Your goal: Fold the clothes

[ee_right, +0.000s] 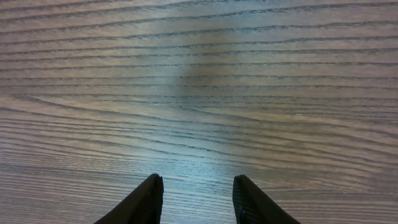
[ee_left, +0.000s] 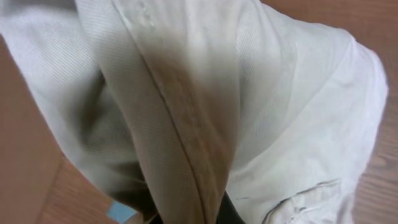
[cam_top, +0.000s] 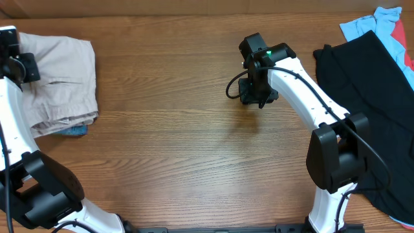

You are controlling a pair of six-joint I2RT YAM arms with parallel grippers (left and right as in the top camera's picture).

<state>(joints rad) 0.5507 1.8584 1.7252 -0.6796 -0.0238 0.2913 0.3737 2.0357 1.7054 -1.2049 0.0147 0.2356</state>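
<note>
Pale beige cotton shorts are seen draped close over the lens, bunched at the left edge of the wooden table | left hand is closed on a fold | right hand is held half open, empty, mid-table | risk: with only one fold pinched, layers could be dragged askew or off the edge.

The overhead camera is looking straight down on the wooden table from well above, covering both other views' patches. The left wrist camera is sitting right against the khaki shorts, lying at ten o'clock overhead. The right wrist camera is facing bare wood closely at two o'clock, the right gripper framing six o'clock.
</note>
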